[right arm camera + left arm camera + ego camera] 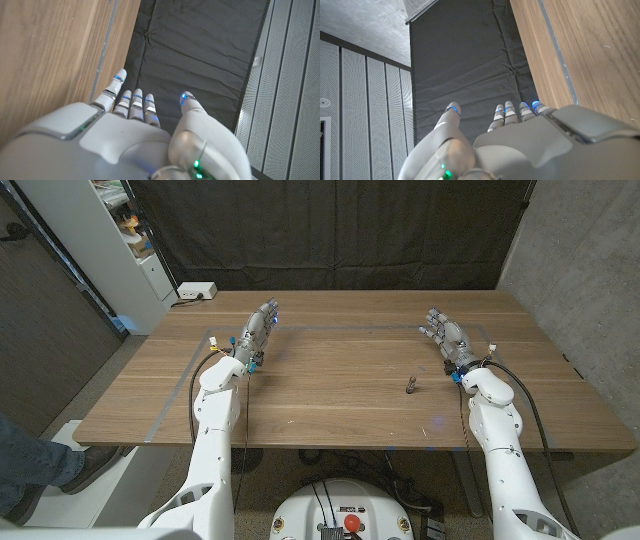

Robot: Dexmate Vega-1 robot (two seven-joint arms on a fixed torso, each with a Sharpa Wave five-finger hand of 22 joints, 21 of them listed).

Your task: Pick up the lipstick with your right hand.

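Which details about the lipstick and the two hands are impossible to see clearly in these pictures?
- Lipstick: in the head view it is too small to tell its colour, whether it has a cap, or which end is up.
- Right hand: its palm side is turned from the head camera; the right wrist view shows its palm side.
- Left hand: same; the left wrist view shows its palm side, cut off by the picture's edge.

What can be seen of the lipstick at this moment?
The lipstick is a small, dark, slim tube standing upright on the wooden table, right of the middle. It is too small to make out cap or colour. Nothing touches it: the right hand is farther back and to its right, fingers apart, holding nothing.
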